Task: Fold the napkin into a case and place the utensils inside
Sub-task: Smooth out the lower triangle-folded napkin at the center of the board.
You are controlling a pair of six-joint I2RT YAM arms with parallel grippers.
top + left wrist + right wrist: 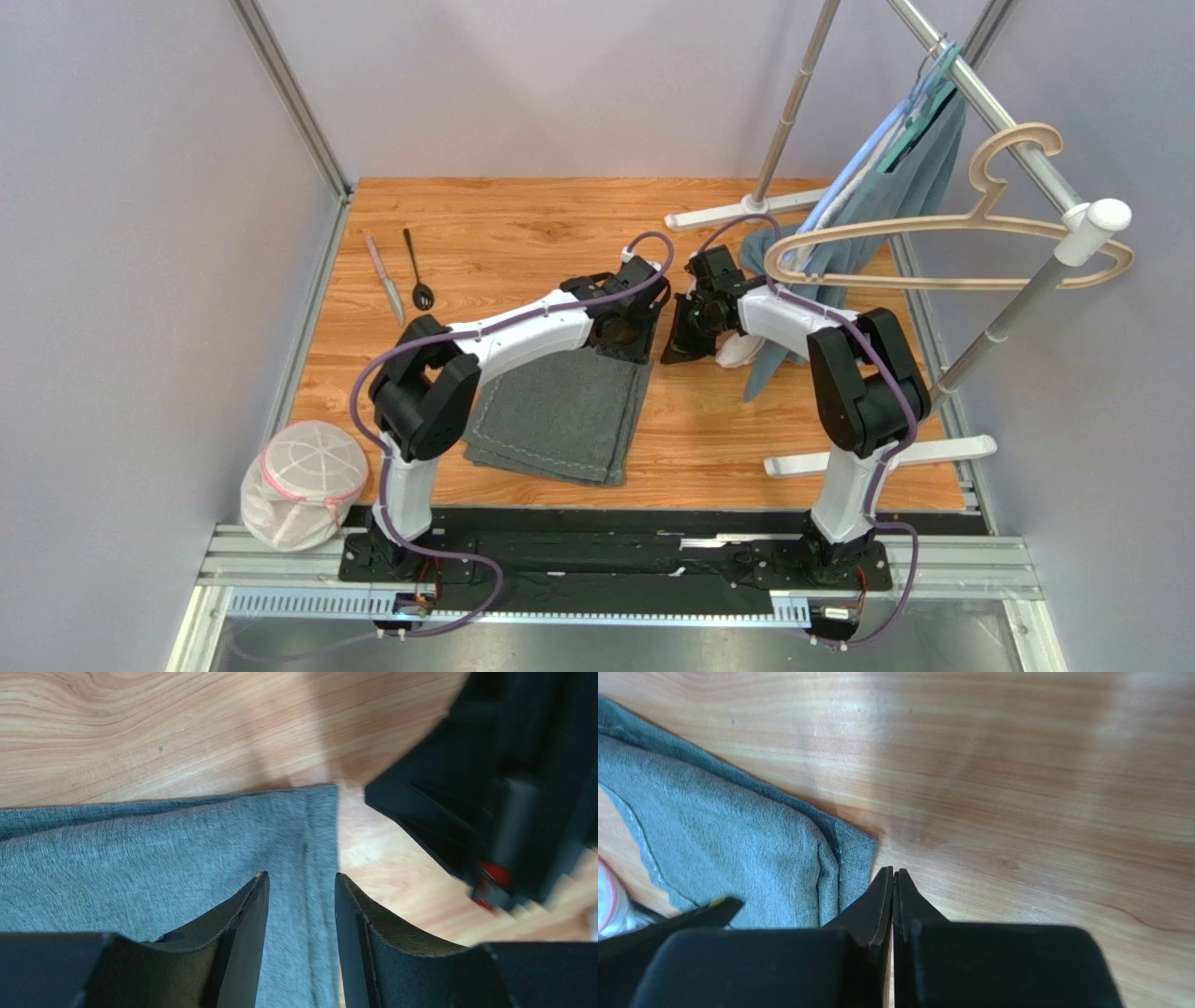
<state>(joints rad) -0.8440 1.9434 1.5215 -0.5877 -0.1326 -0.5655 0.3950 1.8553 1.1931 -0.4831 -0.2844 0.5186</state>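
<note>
The dark grey napkin lies flat on the wooden table, its far edge under my left gripper. My left gripper is open and points down at the napkin's far right corner. In the left wrist view the napkin runs between the parted fingers of the left gripper, its stitched hem in the gap. My right gripper is shut on nothing. In the right wrist view the right gripper hangs over bare wood just beside the napkin's corner. The knife and black spoon lie side by side at the far left.
A white mesh pouch with a pink rim sits at the near left corner. A clothes rack with a teal-grey garment and hangers stands on the right. Its white feet rest on the table behind and beside the right arm.
</note>
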